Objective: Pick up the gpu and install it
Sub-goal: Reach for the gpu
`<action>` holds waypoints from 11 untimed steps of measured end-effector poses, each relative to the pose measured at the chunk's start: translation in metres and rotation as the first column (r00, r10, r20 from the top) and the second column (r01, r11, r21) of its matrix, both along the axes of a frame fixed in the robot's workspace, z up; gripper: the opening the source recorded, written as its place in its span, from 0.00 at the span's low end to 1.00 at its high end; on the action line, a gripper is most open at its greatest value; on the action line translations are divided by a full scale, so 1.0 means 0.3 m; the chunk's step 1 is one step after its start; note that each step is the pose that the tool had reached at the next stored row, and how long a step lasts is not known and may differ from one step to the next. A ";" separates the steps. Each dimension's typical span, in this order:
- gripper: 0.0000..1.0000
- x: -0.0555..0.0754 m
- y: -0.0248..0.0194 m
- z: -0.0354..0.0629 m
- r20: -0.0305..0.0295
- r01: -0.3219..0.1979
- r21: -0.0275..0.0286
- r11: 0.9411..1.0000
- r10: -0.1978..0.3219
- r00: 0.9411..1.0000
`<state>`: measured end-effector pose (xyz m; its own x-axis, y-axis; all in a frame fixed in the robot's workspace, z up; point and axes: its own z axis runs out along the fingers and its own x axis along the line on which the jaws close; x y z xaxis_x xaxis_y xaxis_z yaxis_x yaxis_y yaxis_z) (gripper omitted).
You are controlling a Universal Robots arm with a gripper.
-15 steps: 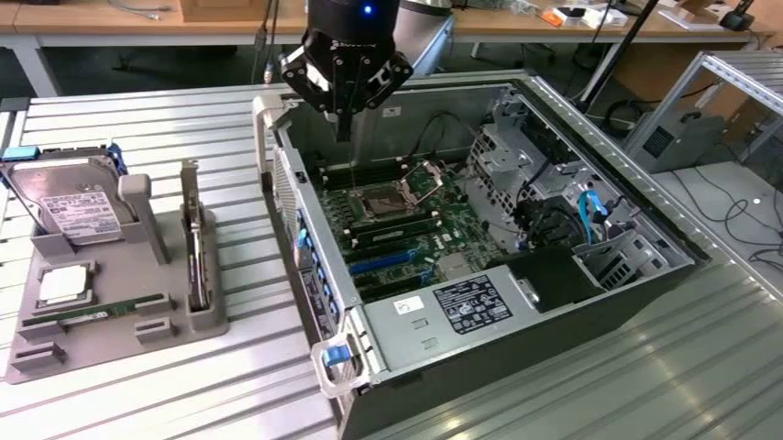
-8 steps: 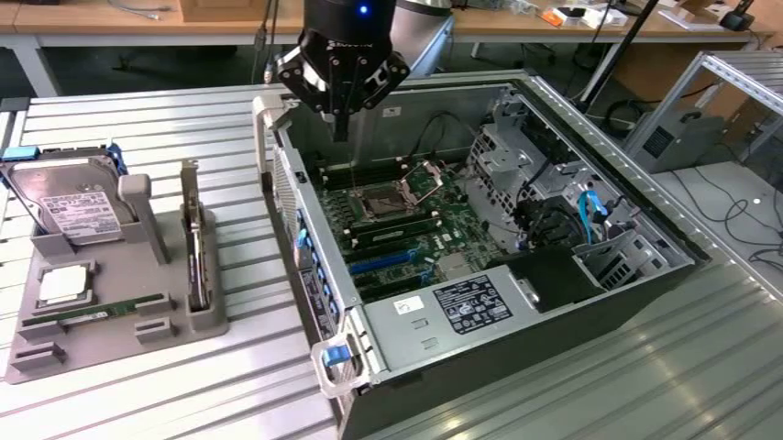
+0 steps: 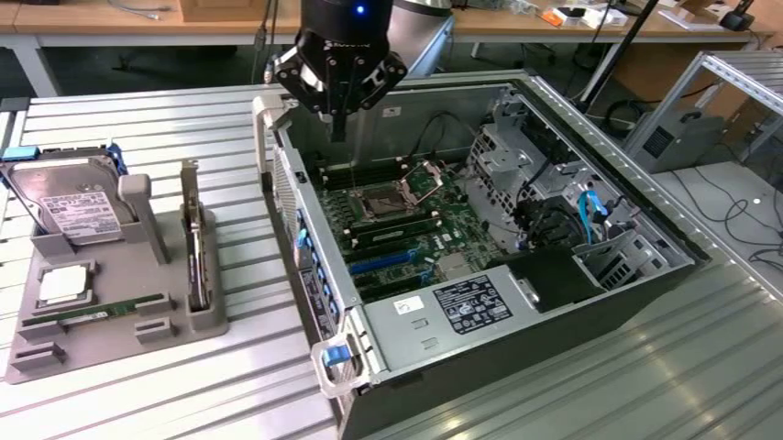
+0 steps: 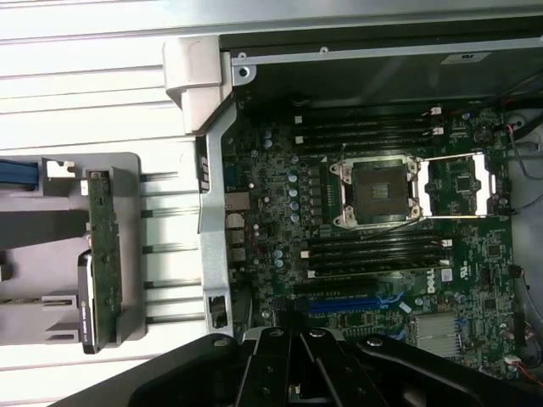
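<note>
While the gripper (image 3: 339, 133) hangs over the open case (image 3: 514, 385) with its fingers pressed together on nothing, the gpu (image 3: 190, 234) stands on edge in the grey rack (image 3: 171, 325) beside the case, well apart from the gripper. The exterior view adds the hard drive (image 3: 73, 215) with its white label and a black sticker (image 3: 471, 305), both with print too small to read. The wrist view looks down on the CPU socket (image 4: 377, 191) and a blue slot (image 4: 348, 303); white lettering on the board reads "DELL".
</note>
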<state>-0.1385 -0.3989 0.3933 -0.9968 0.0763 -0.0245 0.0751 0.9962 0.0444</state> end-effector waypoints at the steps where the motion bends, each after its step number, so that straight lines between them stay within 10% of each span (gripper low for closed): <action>1: 0.11 -0.001 0.000 0.000 0.000 0.000 0.000 1.000 0.000 1.000; 11: 0.11 -0.021 0.000 0.000 0.000 0.000 0.000 1.000 0.000 1.000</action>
